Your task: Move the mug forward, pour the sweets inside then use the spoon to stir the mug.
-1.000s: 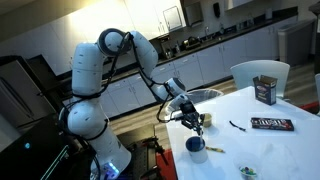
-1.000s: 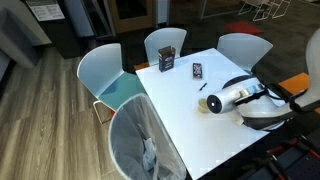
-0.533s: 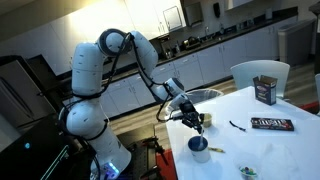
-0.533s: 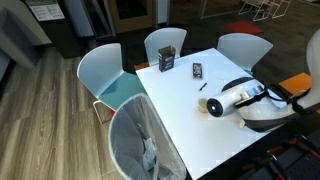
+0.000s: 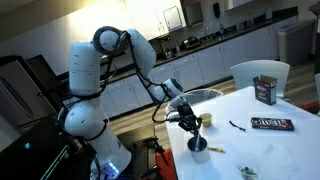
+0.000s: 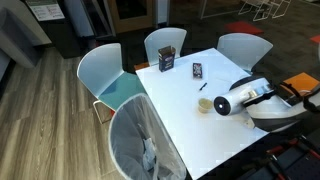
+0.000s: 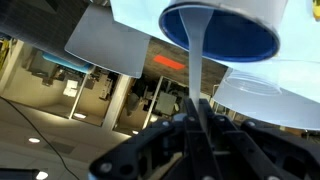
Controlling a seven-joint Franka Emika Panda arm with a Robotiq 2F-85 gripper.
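The squat white mug with a blue inside [image 5: 198,148] stands on the white table [image 5: 270,150] near its corner; it also shows in an exterior view [image 6: 205,104] and fills the top of the wrist view [image 7: 220,30]. My gripper [image 5: 193,128] hangs just above the mug, shut on a thin pale stick [image 7: 195,70] whose tip reaches into the mug's mouth. In the wrist view the fingers [image 7: 197,115] clamp the stick. The dark spoon [image 5: 237,125] lies on the table apart from the mug, and shows in an exterior view [image 6: 203,86].
A dark candy bar [image 5: 271,124] and a dark box [image 5: 265,89] lie farther along the table. A small yellowish piece [image 5: 215,150] and a green bit [image 5: 246,171] lie beside the mug. Pale chairs [image 6: 110,85] ring the table.
My arm's upper joints have shifted and the gripper has moved a little over the mug, still holding the pale stick. The mug and spoon have not moved.
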